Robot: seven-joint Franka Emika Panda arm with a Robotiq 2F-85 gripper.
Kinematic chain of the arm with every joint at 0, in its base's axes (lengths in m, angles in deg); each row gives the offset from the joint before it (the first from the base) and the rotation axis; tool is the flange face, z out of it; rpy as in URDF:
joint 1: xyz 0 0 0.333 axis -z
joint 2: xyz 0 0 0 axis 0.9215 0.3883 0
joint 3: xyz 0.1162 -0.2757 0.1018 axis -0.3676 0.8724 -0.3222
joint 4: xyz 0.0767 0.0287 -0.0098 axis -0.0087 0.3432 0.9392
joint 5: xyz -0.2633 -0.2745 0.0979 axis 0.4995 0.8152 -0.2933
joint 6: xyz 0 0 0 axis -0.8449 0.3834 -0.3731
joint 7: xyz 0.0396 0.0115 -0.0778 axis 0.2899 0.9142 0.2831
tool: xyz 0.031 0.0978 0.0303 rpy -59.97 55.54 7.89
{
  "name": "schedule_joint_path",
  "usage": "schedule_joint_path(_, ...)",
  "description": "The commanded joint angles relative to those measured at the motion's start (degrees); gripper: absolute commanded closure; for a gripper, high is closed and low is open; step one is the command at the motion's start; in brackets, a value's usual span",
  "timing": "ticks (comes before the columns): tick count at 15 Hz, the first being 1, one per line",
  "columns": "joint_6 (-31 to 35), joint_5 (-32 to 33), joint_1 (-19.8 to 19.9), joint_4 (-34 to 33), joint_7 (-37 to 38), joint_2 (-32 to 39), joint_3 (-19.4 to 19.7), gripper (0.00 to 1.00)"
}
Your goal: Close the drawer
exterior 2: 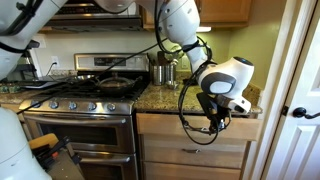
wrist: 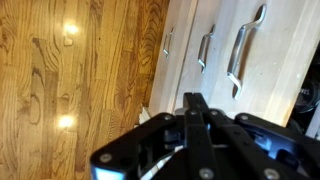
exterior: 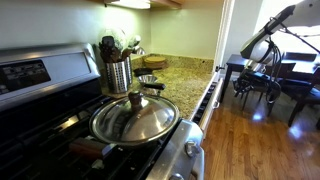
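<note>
The drawer's pale wood front (exterior 2: 185, 126) sits just under the granite counter, to the right of the stove. It looks partly open, and dark-lidded jars show inside. My gripper (exterior 2: 216, 121) hangs in front of the drawer's right part, fingers pointing down, close to the panel; I cannot tell if it touches. In the wrist view the black fingers (wrist: 195, 102) are pressed together with nothing between them. They point down along pale cabinet fronts with curved metal handles (wrist: 240, 48). The gripper shows at the right of the exterior view over the stove.
A steel stove (exterior 2: 80, 125) stands left of the drawer, with a lidded pan (exterior: 133, 119) on a burner. A steel utensil holder (exterior: 117, 72) stands on the granite counter (exterior: 180, 85). Wood floor (wrist: 70, 80) lies below. A white door (exterior 2: 300, 90) is to the right.
</note>
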Motion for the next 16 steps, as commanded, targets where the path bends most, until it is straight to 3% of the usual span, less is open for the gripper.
schedule_joint_path(1,-1.66,-1.59,-0.13,-0.77,-0.82,0.64,-1.16,0.97)
schedule_joint_path(2,-1.62,-1.22,-0.22,0.06,-1.00,-0.05,-0.99,0.72)
schedule_joint_path(3,-1.95,-0.49,-0.47,0.93,-0.37,-1.19,-0.14,0.72)
schedule_joint_path(4,-0.34,-0.64,-0.93,-0.45,-0.30,0.85,-0.30,0.95)
schedule_joint_path(7,-0.44,-0.59,-0.85,-0.45,-0.28,0.66,0.02,0.75)
schedule_joint_path(10,-0.48,-0.58,-0.85,-0.44,-0.27,0.66,0.06,0.72)
schedule_joint_path(11,-0.49,-0.58,-0.85,-0.44,-0.27,0.66,0.06,0.47)
schedule_joint_path(12,1.57,-1.51,-0.53,-0.46,-1.01,1.27,-0.56,0.45)
schedule_joint_path(16,3.82,-5.38,1.34,-1.80,-2.53,3.99,-3.57,0.22)
